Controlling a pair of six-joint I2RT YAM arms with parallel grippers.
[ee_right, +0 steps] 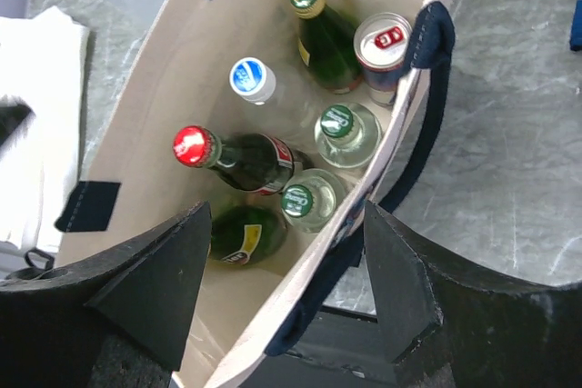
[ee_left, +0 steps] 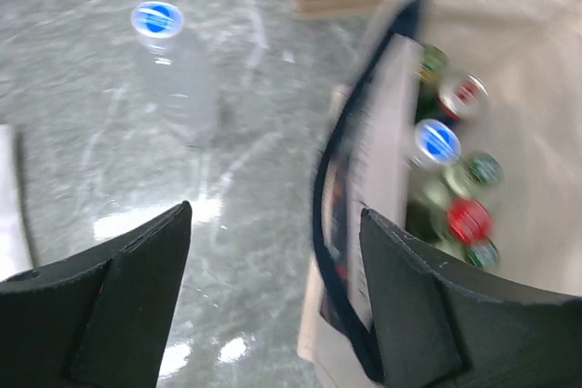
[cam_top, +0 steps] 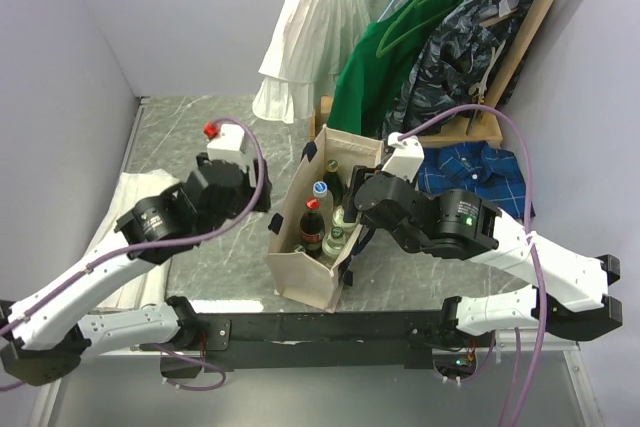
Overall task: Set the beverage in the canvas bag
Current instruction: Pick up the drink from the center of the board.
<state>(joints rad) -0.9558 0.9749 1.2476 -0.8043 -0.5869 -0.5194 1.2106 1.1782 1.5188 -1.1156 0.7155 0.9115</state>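
Note:
The cream canvas bag (cam_top: 305, 267) with navy handles stands upright mid-table. It holds several drinks: a red-capped cola bottle (ee_right: 241, 159), a blue-capped bottle (ee_right: 253, 79), green bottles and a can (ee_right: 386, 43). A clear water bottle (ee_left: 173, 70) with a blue cap stands on the table left of the bag; the left arm hides it in the top view. My left gripper (ee_left: 273, 297) is open beside the bag's left wall, with nothing between its jaws. My right gripper (ee_right: 286, 288) is open and straddles the bag's right rim (ee_right: 382, 179).
White folded cloth (cam_top: 115, 217) lies at the left edge. A folded blue plaid shirt (cam_top: 480, 172) lies at the right. Hanging clothes on a wooden rack (cam_top: 400, 57) stand behind the bag. A black rail (cam_top: 330, 329) runs along the near edge.

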